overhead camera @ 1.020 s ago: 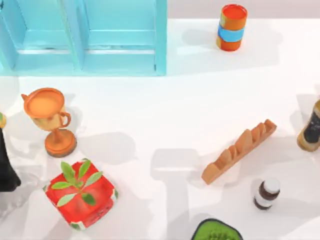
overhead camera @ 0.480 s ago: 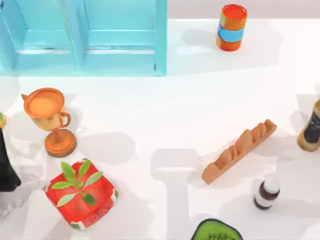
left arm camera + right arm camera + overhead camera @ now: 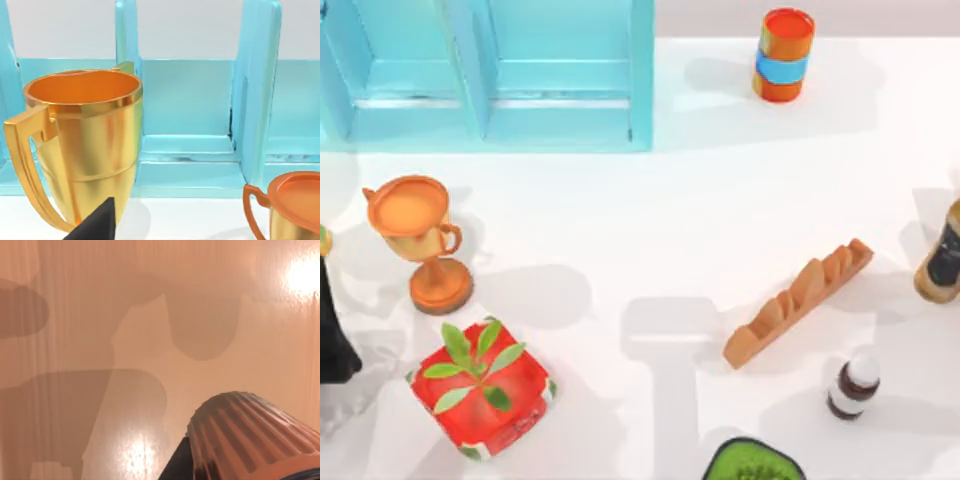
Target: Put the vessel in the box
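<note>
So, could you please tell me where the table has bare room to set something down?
The widest bare patch lies mid-table, bordered by the box, the goblet and the bread-shaped block. It is crowded at the lower left around the red cube.

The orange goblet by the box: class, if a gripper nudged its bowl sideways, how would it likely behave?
The goblet would probably tip rather than slide: a wide bowl sits high on a thin stem over a small foot. Its glossy, metal-looking sides in the left wrist view suggest a stiff, somewhat slippery surface.
</note>
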You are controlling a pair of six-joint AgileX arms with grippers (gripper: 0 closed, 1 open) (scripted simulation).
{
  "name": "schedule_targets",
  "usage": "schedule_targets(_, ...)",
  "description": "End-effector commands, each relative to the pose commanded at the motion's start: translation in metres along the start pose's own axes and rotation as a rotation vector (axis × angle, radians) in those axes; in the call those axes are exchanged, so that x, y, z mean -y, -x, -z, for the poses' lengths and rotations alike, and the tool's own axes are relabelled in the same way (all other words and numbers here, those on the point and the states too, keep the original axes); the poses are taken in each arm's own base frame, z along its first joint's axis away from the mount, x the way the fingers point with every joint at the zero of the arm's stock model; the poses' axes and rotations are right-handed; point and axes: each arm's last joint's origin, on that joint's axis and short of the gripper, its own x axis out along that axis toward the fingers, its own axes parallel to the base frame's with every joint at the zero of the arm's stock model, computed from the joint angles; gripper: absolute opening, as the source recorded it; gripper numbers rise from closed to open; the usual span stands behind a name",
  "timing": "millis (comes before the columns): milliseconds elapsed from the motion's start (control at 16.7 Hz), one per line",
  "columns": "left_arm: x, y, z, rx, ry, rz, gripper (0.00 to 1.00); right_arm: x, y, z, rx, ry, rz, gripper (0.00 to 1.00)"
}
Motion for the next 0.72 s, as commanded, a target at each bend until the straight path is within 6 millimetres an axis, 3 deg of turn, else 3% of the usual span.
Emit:
schedule_targets(540, 0.0000, 0.0000, 0.0000, 0.000, 0.000, 0.000, 1.00, 0.0000, 0.0000, 0.0000, 0.000, 0.000, 0.000, 0.98)
schedule_targets(720, 0.0000, 0.0000, 0.0000, 0.000, 0.000, 0.000, 1.00, 0.0000, 0.0000, 0.0000, 0.000, 0.000, 0.000, 1.00)
